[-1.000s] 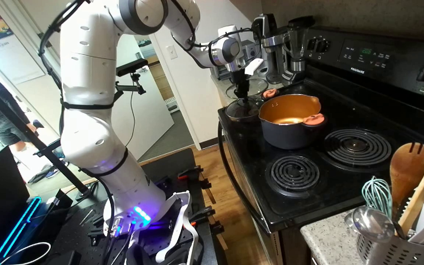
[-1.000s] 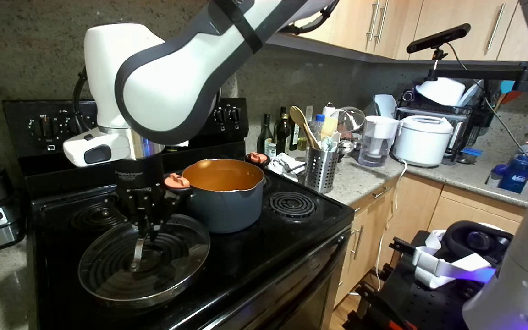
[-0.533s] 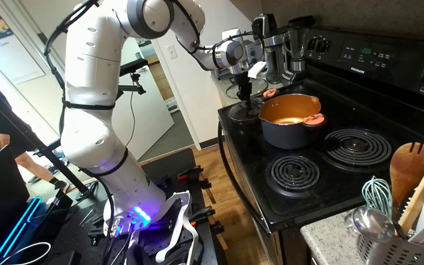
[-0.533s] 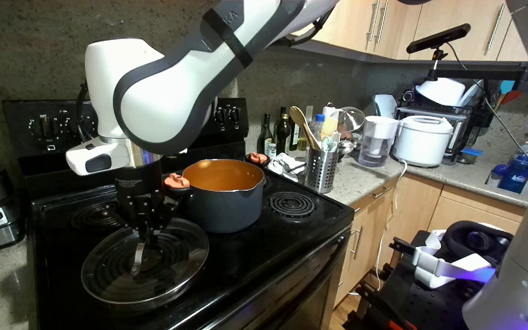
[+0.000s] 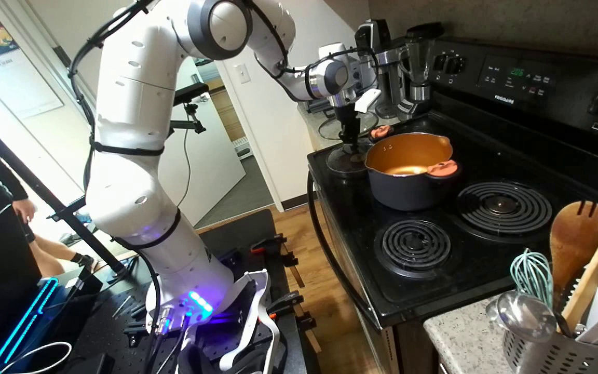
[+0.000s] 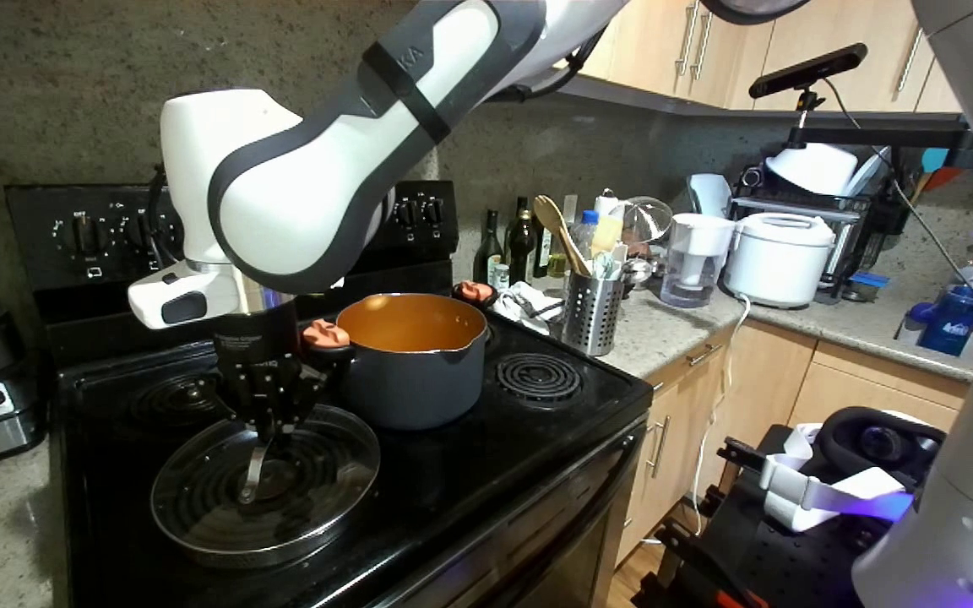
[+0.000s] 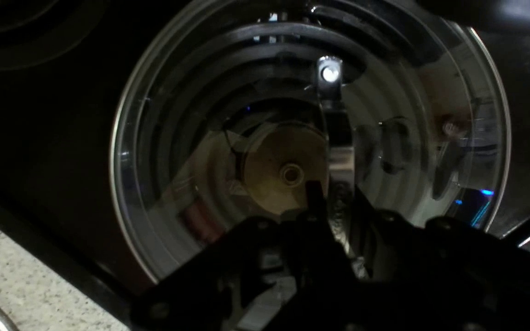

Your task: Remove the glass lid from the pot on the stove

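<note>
one second on, we've got the glass lid [image 6: 296, 490] a bit lower over the stove [image 6: 470, 460], off the pot [image 6: 412, 388] and beside it. our gripper [image 6: 271, 432] is clenched on its strap-like metal handle [image 7: 340, 161]. clear round disc, thin shiny rim; dark grey pot, smooth orange inside.

The glass lid [image 6: 305, 498] just beside the pot [image 6: 415, 387]
I see it transparent, nearly level; the dark grey pot stands open, orange inside, the black stove [image 6: 474, 460] under it.

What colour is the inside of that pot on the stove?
The pot is golden orange inside; it shows best in an exterior view.
</note>
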Controlling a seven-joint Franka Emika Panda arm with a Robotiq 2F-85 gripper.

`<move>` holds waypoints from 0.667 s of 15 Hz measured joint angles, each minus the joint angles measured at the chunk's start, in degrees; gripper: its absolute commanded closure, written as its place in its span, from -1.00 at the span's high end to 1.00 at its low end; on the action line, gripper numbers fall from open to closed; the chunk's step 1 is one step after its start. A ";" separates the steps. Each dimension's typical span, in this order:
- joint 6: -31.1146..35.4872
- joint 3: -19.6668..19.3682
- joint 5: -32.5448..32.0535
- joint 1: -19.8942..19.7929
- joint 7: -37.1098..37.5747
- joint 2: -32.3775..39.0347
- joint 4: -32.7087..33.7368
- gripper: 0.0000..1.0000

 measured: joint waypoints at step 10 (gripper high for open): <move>-0.22 -0.04 0.00 0.00 0.00 0.65 0.71 -0.74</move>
